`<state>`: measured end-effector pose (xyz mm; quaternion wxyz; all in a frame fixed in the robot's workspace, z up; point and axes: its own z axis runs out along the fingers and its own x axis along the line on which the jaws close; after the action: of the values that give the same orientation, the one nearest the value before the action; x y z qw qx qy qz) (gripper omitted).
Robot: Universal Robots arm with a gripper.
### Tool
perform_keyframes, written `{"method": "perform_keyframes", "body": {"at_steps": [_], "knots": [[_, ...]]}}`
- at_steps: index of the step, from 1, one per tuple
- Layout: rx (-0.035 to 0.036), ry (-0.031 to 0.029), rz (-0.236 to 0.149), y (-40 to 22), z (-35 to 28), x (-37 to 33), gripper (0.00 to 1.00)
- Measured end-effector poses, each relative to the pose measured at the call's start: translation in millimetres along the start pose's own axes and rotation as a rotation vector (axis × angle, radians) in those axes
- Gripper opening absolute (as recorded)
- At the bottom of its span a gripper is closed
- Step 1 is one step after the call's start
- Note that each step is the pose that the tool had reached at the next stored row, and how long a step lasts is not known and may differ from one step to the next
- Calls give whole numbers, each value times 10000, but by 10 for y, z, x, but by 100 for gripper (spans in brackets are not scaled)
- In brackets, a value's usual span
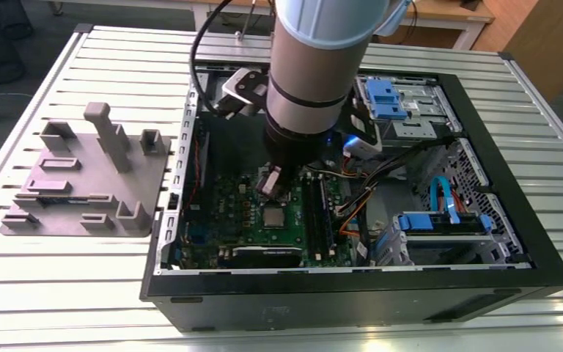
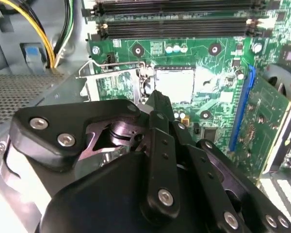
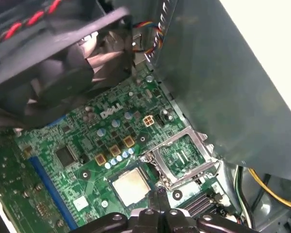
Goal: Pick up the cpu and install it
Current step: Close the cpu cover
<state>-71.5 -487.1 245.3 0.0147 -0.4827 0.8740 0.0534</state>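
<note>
Exterior view: arm [image 1: 311,88] plunges vertically into case [image 1: 516,220]; gripper [image 1: 272,183] hangs above socket, fingers pressed together, empty. Cpu [image 3: 131,185] sits in socket mid-motherboard [image 3: 72,184], fingertips cut off.

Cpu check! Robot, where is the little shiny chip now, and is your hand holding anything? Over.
Gripper just above the motherboard, grip unclear. Cpu lying in its socket, retention frame flipped open beside it. Nothing in the way.

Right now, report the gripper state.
Gripper: closed with nothing between its fingertips, poised just above the cpu, which already lies in the open socket on the motherboard.
</note>
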Motion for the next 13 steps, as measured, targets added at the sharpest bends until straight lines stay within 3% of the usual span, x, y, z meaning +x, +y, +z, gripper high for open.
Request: {"method": "perform_keyframes", "body": {"at_steps": [8,9,13], "knots": [[-56,31,4,-172,18,-139,10],[-98,-14,3,-189,20,-150,10],[-495,-616,-16,-255,19,-195,10]]}}
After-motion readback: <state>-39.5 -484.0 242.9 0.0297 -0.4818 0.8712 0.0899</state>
